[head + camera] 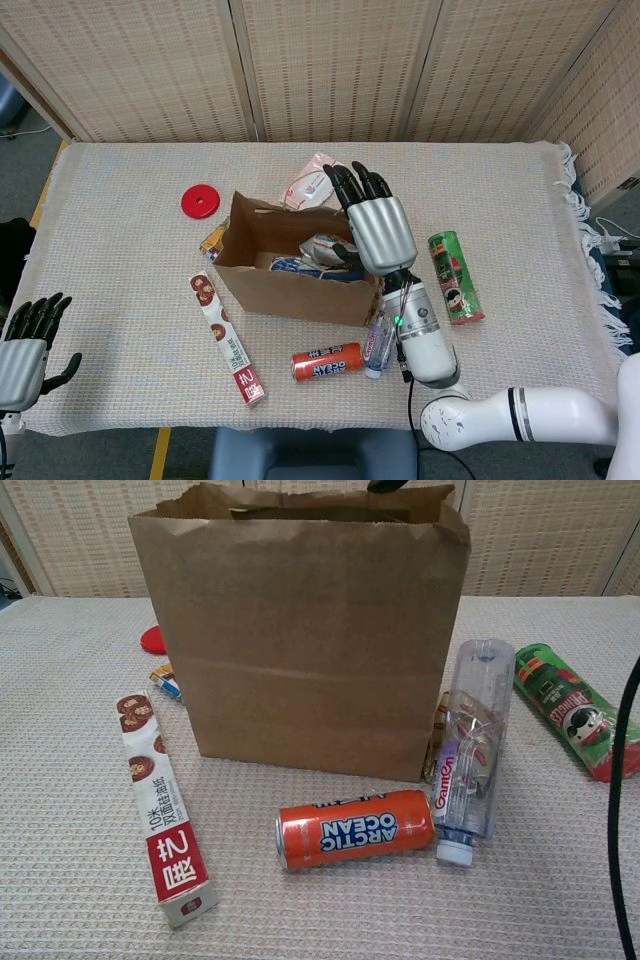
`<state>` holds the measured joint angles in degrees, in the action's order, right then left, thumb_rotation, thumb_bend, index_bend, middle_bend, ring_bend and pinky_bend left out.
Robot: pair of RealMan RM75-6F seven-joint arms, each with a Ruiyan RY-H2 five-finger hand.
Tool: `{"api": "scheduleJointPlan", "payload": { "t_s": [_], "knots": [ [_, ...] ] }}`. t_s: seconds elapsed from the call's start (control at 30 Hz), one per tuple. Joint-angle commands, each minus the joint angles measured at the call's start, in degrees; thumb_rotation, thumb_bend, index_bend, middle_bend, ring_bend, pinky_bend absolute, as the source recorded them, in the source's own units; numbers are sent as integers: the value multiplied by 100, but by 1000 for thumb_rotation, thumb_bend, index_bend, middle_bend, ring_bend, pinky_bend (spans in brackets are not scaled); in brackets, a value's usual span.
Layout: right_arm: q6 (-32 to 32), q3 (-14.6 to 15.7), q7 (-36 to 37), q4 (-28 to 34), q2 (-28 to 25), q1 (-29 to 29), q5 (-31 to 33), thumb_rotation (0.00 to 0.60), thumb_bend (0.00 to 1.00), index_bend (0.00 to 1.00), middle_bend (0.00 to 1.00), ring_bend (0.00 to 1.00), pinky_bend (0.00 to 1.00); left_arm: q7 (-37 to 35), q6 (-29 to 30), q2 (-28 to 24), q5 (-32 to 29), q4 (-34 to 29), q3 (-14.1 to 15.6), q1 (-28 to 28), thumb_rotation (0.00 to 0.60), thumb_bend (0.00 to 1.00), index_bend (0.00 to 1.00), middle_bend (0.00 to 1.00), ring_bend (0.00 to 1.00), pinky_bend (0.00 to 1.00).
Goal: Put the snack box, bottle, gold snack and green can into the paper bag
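The brown paper bag [290, 285] stands open mid-table and fills the chest view [300, 630]. My right hand [378, 228] hovers over its right end, palm down, fingers stretched out. A crinkled silvery packet [325, 248] lies in the bag's mouth just below it, above a blue-white pack [300, 267]. The clear bottle [379, 340] [472, 750] lies against the bag's right side. The green can [455, 276] [575, 710] lies on its side to the right. A small gold packet [212, 240] [165, 680] sits at the bag's left. My left hand [25, 345] hangs open off the table's front left.
An orange can [327, 362] [355, 828] lies in front of the bag. A long brown-and-red box [228, 340] [160, 810] lies front left. A red disc [201, 201] and a pink packet [315, 180] lie behind the bag. A black cable [625, 780] hangs at right.
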<state>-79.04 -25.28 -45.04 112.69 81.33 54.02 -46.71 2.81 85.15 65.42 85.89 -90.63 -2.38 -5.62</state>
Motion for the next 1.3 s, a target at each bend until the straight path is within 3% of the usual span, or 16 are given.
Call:
{"api": "scheduleJointPlan", "payload": {
  "t_s": [0.03,0.17,0.37,0.47,0.6,0.8,0.93,1.07,1.3],
  "knots": [
    [-68,-17,179,238,-256,-181,-73,600,43,0,91,33,152,5,2,2,-3,0,-2,1,600,349,0,0,0,0],
    [-57,175,534,597,-782,-593,-330,600,43,0,91,33,151,16,6,6,-5,1,-3,3,600,350,0,0,0,0],
    [259,860,1487,986,-1972,-1523,-1121,600,43,0,91,37,147,69,17,19,-16,-8,-9,7,600,350,0,0,0,0],
    [482,1278,2053,895,-2544,-1957,-1778,600,43,0,91,37,147,107,27,29,-29,-22,-16,11,600,350,0,0,0,0],
    [724,1929,2695,399,-3086,-2387,-3173,600,43,0,91,37,147,171,40,43,-47,-45,-24,18,600,350,0,0,0,0],
    [1049,2733,3607,-437,-3269,-2552,-5052,600,43,0,91,37,146,231,53,59,-70,-60,-35,25,600,349,0,0,0,0],
    [1334,2972,3461,-836,-3141,-2438,-5780,600,41,0,90,35,124,228,57,61,-69,-57,-35,28,600,348,0,0,0,0],
    [1671,3027,3202,-918,-2953,-2309,-6018,600,25,0,89,31,108,214,55,60,-67,-53,-36,28,600,348,0,0,0,0],
    [2371,2912,2538,-943,-2585,-2082,-5863,600,24,0,90,33,107,184,46,52,-58,-46,-34,24,600,349,0,0,0,0]
  ]
}}
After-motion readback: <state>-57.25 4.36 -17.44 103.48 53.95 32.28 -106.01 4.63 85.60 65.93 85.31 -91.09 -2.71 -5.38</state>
